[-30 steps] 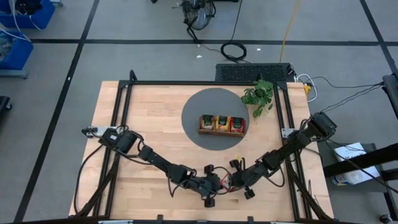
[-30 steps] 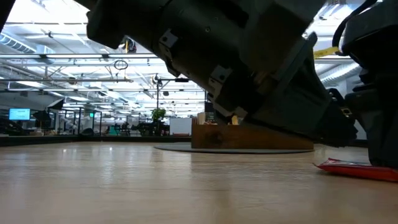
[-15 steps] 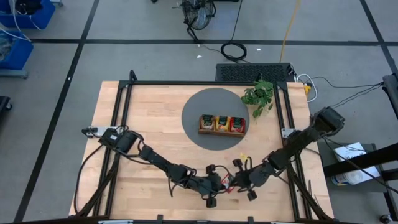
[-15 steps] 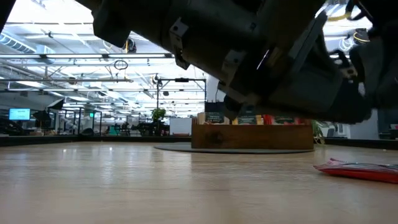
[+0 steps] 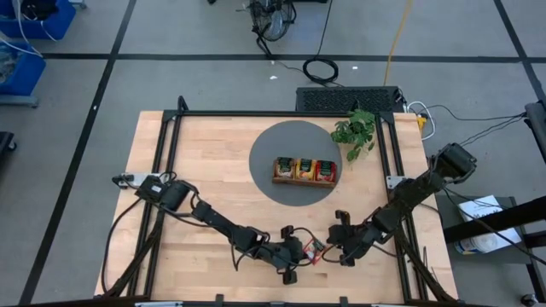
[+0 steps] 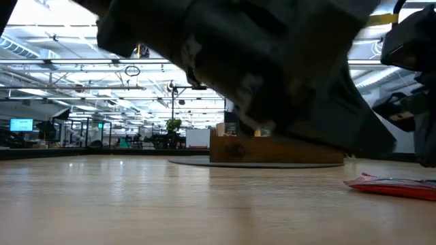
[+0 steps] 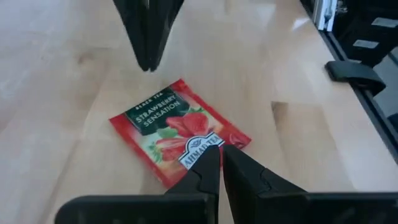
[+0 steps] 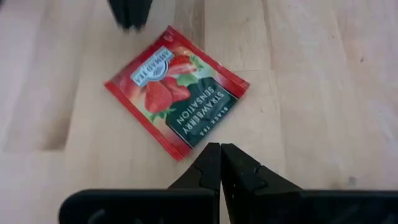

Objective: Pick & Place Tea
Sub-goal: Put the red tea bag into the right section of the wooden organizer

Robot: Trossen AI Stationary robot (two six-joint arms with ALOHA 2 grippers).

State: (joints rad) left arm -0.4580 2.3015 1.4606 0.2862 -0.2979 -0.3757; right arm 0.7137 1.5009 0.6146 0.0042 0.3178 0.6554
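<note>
While red packet (image 7: 177, 130) lies flat, jaws closed

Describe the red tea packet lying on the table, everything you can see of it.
The red tea packet is a flat, glossy rectangular sachet with crimped edges, printed with strawberries, a dark green panel reading "Strawberry Sensation" and a white brand badge. It lies flat and skewed on the bare wooden table near its front edge, between the left gripper and the right gripper. Both are shut; whether the left fingertips touch its edge is unclear.
</note>
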